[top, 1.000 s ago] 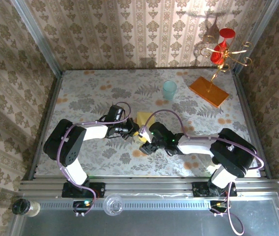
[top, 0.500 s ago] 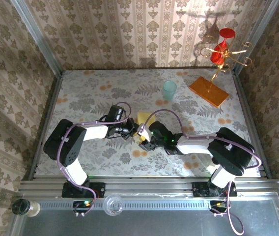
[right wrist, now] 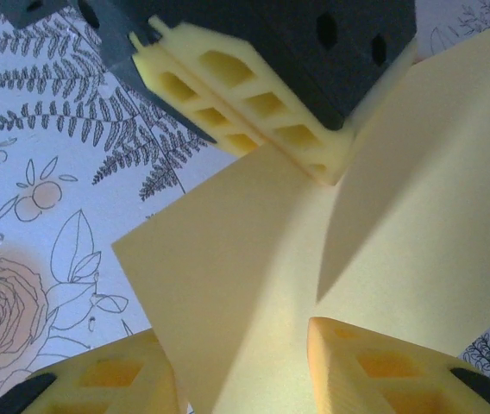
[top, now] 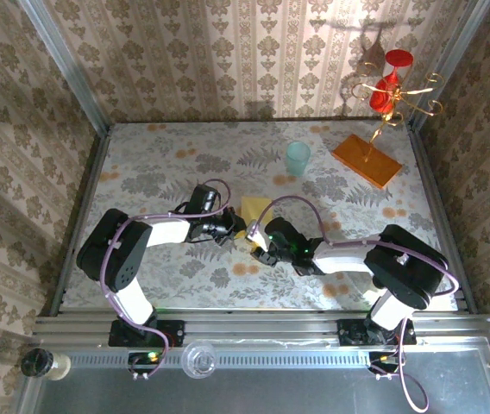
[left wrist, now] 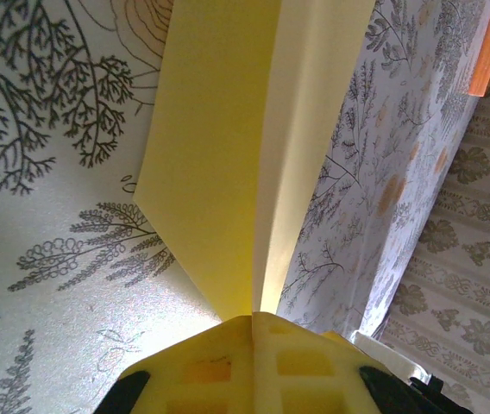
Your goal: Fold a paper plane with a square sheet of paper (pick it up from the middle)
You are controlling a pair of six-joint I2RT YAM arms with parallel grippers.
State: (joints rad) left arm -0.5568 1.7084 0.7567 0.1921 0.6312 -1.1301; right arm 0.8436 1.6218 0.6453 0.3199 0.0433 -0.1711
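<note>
The yellow square sheet of paper [top: 255, 207] lies mid-table, bent up along a centre crease [left wrist: 262, 172]. I cannot tell from here whether it has the pointed shape of a paper plane. My left gripper [top: 235, 231] is shut on the crease at the sheet's near end [left wrist: 254, 317]. My right gripper [top: 254, 240] sits just right of it, below the sheet. In the right wrist view its yellow fingers [right wrist: 374, 366] stand apart on either side of one flap of the paper [right wrist: 254, 259], so the right gripper [right wrist: 236, 345] is open. The left gripper's fingers [right wrist: 254, 112] pinch the sheet above.
A pale teal cup [top: 298, 158] stands behind the paper. An orange slab with a gold stand [top: 366, 160] carrying red pieces [top: 389, 86] sits at the back right. Patterned walls and metal rails [top: 81, 207] enclose the floral table [top: 159, 164].
My right gripper has barely moved, and its fingers have drawn closer together around the flap. The left gripper has kept its hold and stayed in place.
</note>
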